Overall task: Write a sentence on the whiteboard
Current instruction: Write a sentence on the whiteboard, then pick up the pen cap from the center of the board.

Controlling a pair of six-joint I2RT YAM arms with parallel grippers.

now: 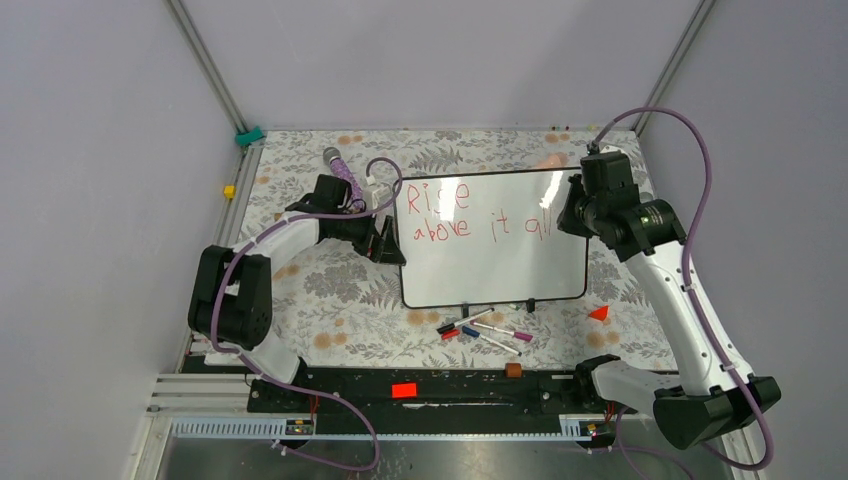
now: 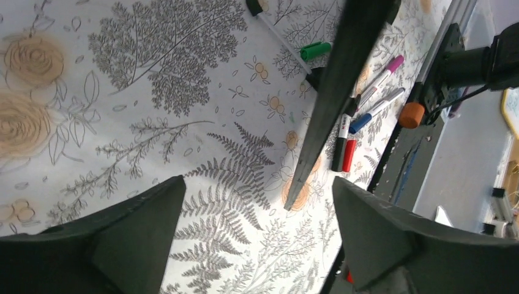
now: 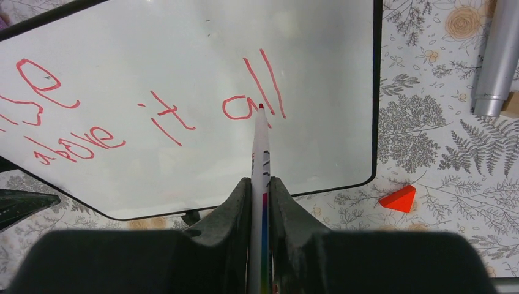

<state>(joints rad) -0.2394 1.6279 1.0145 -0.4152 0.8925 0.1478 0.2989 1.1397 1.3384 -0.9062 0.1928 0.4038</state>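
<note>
From the overhead camera I see the large glossy white whiteboard (image 1: 500, 270) with its thin black rim propped up mid-frame above the floral-patterned tablecloth (image 1: 330, 290). The red handwritten sentence (image 1: 470, 215) runs in two lines across its upper half: "Rise" above "above it all". The left claw (image 1: 392, 240) sits at the board's left edge and the right claw (image 1: 572, 215) at its right edge. A small cluster of loose coloured markers (image 1: 485, 330) lies just below the board, and a small red triangular block (image 1: 599, 313) lies lower right.

On the left wrist camera, the left claw (image 2: 257, 184) stands wide open. The whiteboard (image 2: 333, 92) shows edge-on as a dark bar running down from the top of the frame into the gap between the fingers, touching neither. The loose markers (image 2: 361, 116) lie just right of it.

On the right wrist camera, the right claw (image 3: 261, 190) is clamped on a white marker pen (image 3: 261, 147) with a red tip. The tip lies over "all" at the end of the sentence (image 3: 165, 116); I cannot tell whether it touches the whiteboard (image 3: 183, 61). The red block (image 3: 398, 199) lies off the board's lower right corner.
</note>
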